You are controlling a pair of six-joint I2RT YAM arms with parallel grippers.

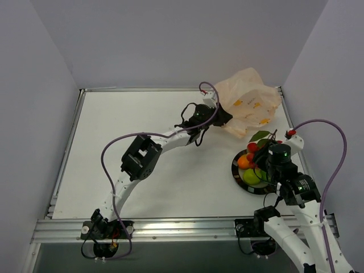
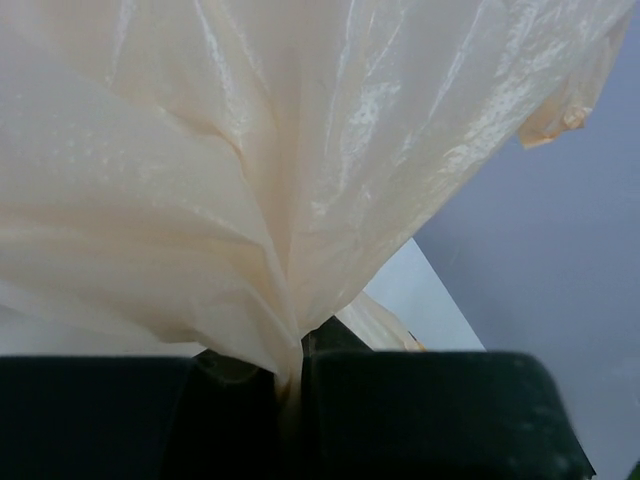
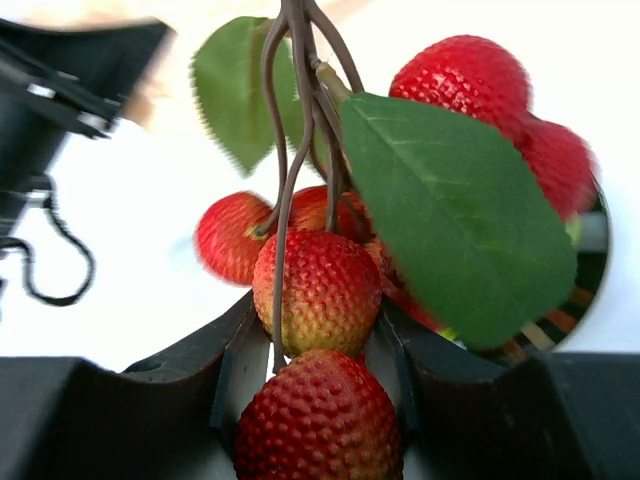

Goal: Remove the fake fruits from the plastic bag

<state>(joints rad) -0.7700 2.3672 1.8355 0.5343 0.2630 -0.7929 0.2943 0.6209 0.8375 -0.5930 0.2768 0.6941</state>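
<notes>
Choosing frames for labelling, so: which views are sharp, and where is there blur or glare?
Top external: sharp, evenly lit. Left wrist: plastic bag fills the frame, glossy highlights on its creases. Right wrist: nearest red berries crisp, farther ones soft, table behind blown out white.

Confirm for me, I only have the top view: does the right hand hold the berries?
Observer: Yes. Right wrist view: two berries sit wedged between the fingers of the right hand.
Operator: And the left hand?
Observer: Left wrist view: the left hand is shut on a pinch of the bag, which fans out beyond its fingers.
Operator: Fruit in that pinch?
Observer: None shows; only thin film.
</notes>
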